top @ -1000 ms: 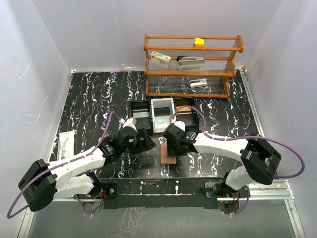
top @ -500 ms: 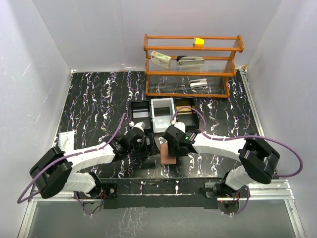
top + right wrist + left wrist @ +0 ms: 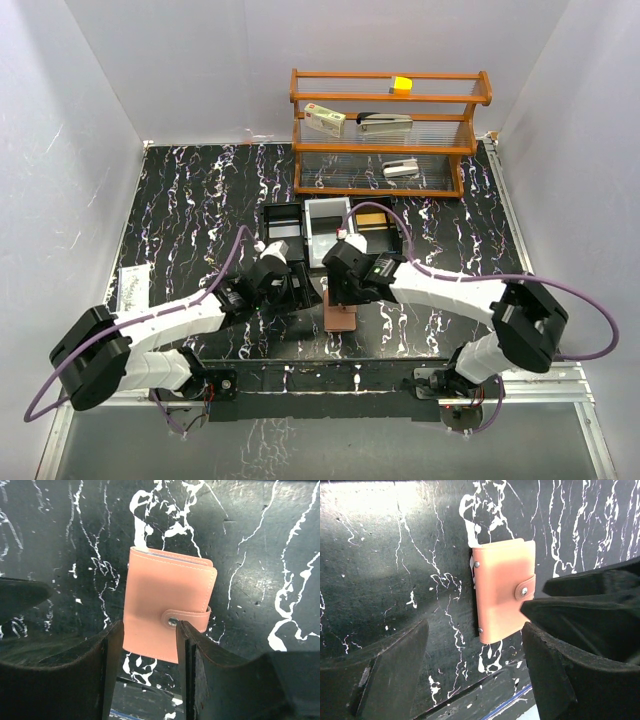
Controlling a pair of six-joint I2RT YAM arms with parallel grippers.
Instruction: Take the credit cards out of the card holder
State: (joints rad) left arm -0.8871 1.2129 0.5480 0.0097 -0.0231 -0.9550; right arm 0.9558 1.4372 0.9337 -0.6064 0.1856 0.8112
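Note:
The salmon-pink card holder point(image 3: 340, 313) lies closed and snapped on the black marbled table near its front edge. It shows in the left wrist view point(image 3: 502, 592) and in the right wrist view point(image 3: 167, 602), its snap tab on the right. No credit cards show; they are hidden inside. My right gripper point(image 3: 335, 290) point(image 3: 145, 672) is open, above the holder's back end, its fingers point(image 3: 200, 670) apart over it. My left gripper point(image 3: 298, 292) point(image 3: 475, 675) is open and empty, just left of the holder. The right gripper's black body point(image 3: 590, 605) shows beside the holder.
A black three-part tray point(image 3: 270, 222) stands behind the grippers. A wooden shelf rack point(image 3: 385, 150) at the back holds a white-and-green box point(image 3: 324, 119), a stapler and a yellow block. A paper strip point(image 3: 132, 288) lies at the left edge. The table's front edge is close.
My left gripper has moved right, towards the card holder. My right gripper has shifted back and left a little above the holder. The holder has not moved.

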